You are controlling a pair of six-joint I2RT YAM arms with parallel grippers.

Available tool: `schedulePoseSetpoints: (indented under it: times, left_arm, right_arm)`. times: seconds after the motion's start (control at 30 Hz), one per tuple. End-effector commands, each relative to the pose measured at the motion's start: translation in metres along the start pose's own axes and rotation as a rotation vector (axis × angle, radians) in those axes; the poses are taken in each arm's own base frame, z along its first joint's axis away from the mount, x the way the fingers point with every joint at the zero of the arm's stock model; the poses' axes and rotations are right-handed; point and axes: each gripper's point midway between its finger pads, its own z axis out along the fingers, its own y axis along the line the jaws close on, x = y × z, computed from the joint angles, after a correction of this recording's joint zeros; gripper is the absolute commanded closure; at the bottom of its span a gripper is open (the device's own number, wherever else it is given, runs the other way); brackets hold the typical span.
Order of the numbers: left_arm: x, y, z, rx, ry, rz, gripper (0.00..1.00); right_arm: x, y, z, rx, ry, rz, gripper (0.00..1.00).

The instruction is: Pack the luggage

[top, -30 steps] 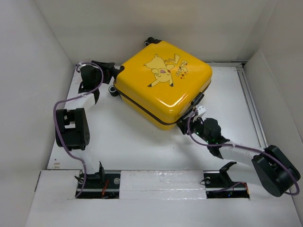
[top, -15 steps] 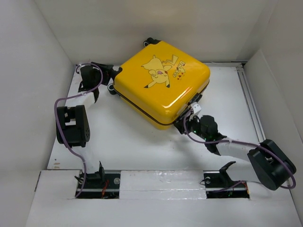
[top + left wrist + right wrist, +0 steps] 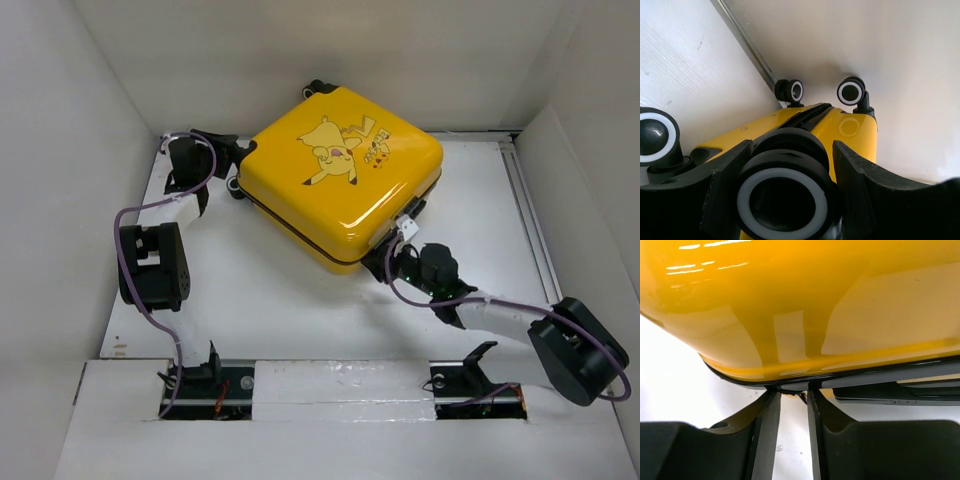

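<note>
one wheel point(image 3: 782, 200) of the yellow luggage point(image 3: 300, 205) is gripped by the left claw point(image 3: 790, 150).

Black left end effector point(image 3: 790, 155) and right end effector point(image 3: 791, 402) tip white-linked arms point(image 3: 503, 316) trailing purple cables point(image 3: 119, 232).

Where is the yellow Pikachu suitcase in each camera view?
Top external: suitcase lies upper centre, Pikachu side up.
Left wrist: suitcase at centre, end-on, behind the wheel between the left fingers.
Right wrist: suitcase fills the upper half, above the right fingers.
Shared landmark: the black zipper seam, visible in all three.
</note>
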Motion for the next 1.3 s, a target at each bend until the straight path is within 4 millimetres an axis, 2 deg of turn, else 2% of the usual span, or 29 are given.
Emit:
schedulePoseSetpoints:
  times: [0.0, 0.07, 0.17, 0.23, 0.27, 0.37, 0.47, 0.53, 0.6, 0.67, 0.7, 0.73, 0.77, 0.8, 0.83, 0.87, 0.9, 0.93, 0.97, 1.07, 1.1, 1.13, 1.17, 1.2, 1.27]
  left_arm:
    - [-0.031, -0.092, -0.028, 0.244, -0.095, 0.111, 1.0]
    - [-0.03, -0.089, -0.027, 0.234, -0.093, 0.119, 1.0]
    - [-0.032, -0.089, -0.027, 0.231, -0.101, 0.118, 1.0]
    - [-0.032, -0.089, -0.027, 0.231, -0.101, 0.118, 1.0]
    - [-0.032, -0.089, -0.027, 0.231, -0.101, 0.118, 1.0]
    - [-0.031, -0.084, -0.026, 0.222, -0.099, 0.126, 1.0]
    - [-0.031, -0.083, -0.026, 0.221, -0.101, 0.144, 1.0]
    - [-0.031, -0.078, -0.025, 0.208, -0.109, 0.151, 1.0]
    - [-0.032, -0.071, -0.024, 0.192, -0.118, 0.158, 1.0]
    - [-0.029, -0.052, -0.024, 0.147, -0.126, 0.149, 1.0]
    - [-0.03, -0.055, -0.029, 0.17, -0.136, 0.153, 1.0]
    - [-0.025, -0.037, -0.028, 0.14, -0.132, 0.13, 1.0]
    - [-0.024, -0.037, -0.032, 0.146, -0.134, 0.122, 1.0]
    - [-0.023, -0.038, -0.036, 0.162, -0.139, 0.116, 1.0]
    - [-0.02, -0.037, -0.039, 0.172, -0.13, 0.106, 1.0]
    - [-0.014, -0.022, -0.042, 0.152, -0.121, 0.09, 1.0]
    - [-0.014, -0.029, -0.049, 0.185, -0.131, 0.076, 1.0]
    - [-0.008, -0.027, -0.053, 0.193, -0.124, 0.078, 1.0]
    - [-0.005, -0.015, -0.056, 0.173, -0.127, 0.062, 1.0]
    - [-0.002, -0.021, -0.066, 0.197, -0.136, 0.066, 1.0]
    - [0.0, -0.016, -0.066, 0.187, -0.132, 0.064, 1.0]
    - [-0.001, -0.022, -0.068, 0.204, -0.138, 0.067, 1.0]
    - [0.0, -0.022, -0.069, 0.207, -0.13, 0.068, 1.0]
    - [-0.001, -0.027, -0.069, 0.216, -0.133, 0.07, 1.0]
    - [-0.002, -0.033, -0.074, 0.226, -0.136, 0.072, 1.0]
  right_arm:
    - [-0.087, 0.024, 0.015, -0.106, -0.271, -0.055, 0.68]
    - [-0.091, 0.031, 0.017, -0.132, -0.284, -0.052, 0.65]
    - [-0.082, 0.03, 0.025, -0.099, -0.249, -0.036, 0.63]
    - [-0.076, 0.029, 0.028, -0.098, -0.238, -0.025, 0.72]
    - [-0.082, 0.028, 0.026, -0.094, -0.271, -0.019, 0.79]
    - [-0.079, 0.027, 0.026, -0.087, -0.283, 0.014, 0.99]
    - [-0.083, 0.027, 0.024, -0.089, -0.306, 0.054, 1.0]
    - [-0.074, 0.028, 0.021, -0.092, -0.296, 0.091, 1.0]
    - [-0.075, 0.03, 0.017, -0.098, -0.294, 0.131, 1.0]
    - [-0.082, 0.019, 0.01, -0.082, -0.301, 0.141, 1.0]
    - [-0.1, 0.019, 0.003, -0.086, -0.341, 0.13, 1.0]
    - [-0.103, 0.01, 0.001, -0.06, -0.323, 0.135, 1.0]
    - [-0.111, 0.008, -0.003, -0.047, -0.325, 0.136, 1.0]
    - [-0.128, 0.007, -0.012, -0.032, -0.355, 0.104, 1.0]
    - [-0.118, 0.002, -0.013, -0.003, -0.285, 0.124, 1.0]
    - [-0.132, 0.001, -0.017, 0.007, -0.288, 0.113, 1.0]
    - [-0.138, 0.004, -0.024, 0.006, -0.291, 0.112, 1.0]
    - [-0.123, 0.004, -0.026, 0.015, -0.226, 0.12, 1.0]
    - [-0.118, 0.016, -0.027, -0.022, -0.2, 0.131, 1.0]
    - [-0.074, 0.043, -0.031, -0.099, -0.085, 0.203, 1.0]
    - [-0.048, 0.064, -0.034, -0.156, -0.021, 0.225, 1.0]
    - [-0.026, 0.074, -0.032, -0.184, 0.046, 0.255, 1.0]
    - [-0.022, 0.087, -0.031, -0.222, 0.045, 0.305, 1.0]
    - [-0.01, 0.11, -0.033, -0.285, 0.077, 0.321, 1.0]
    - [0.003, 0.127, -0.024, -0.319, 0.117, 0.342, 1.0]
